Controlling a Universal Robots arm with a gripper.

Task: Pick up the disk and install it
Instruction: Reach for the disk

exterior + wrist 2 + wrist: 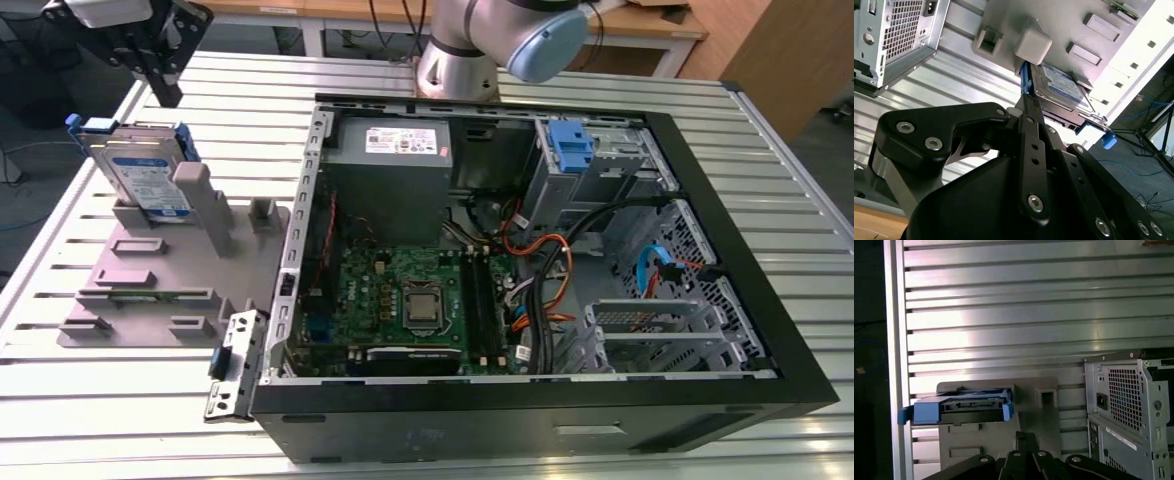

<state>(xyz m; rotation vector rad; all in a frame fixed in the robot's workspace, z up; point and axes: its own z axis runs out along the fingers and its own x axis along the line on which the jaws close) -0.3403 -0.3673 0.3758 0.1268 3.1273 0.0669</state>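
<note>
Closest to the lens in the second wrist view, the gripper [1027, 102] is seen as black linkage. Its fingers are pressed together with nothing held between them, and the tips are partly lost against the blue rail behind. Just beyond them the disk [1060, 84] is stood on edge in a slot of the grey holder [1064, 20], its near end hidden by the fingers. In the first wrist view the disk [961, 408] is shown edge-on (only the blue rails and a dark end face can be made out), and the gripper [1023, 437] is cut off by the frame. In the exterior view the gripper [166, 95] is held above the disk [140, 170], apart from it, at the far left of the slatted table [80, 420], with its upper part cropped. The disk's lower edge is covered by the holder [147, 265]. At the exterior view's right, the open computer case [534, 400] is laid just beside the holder.
</note>
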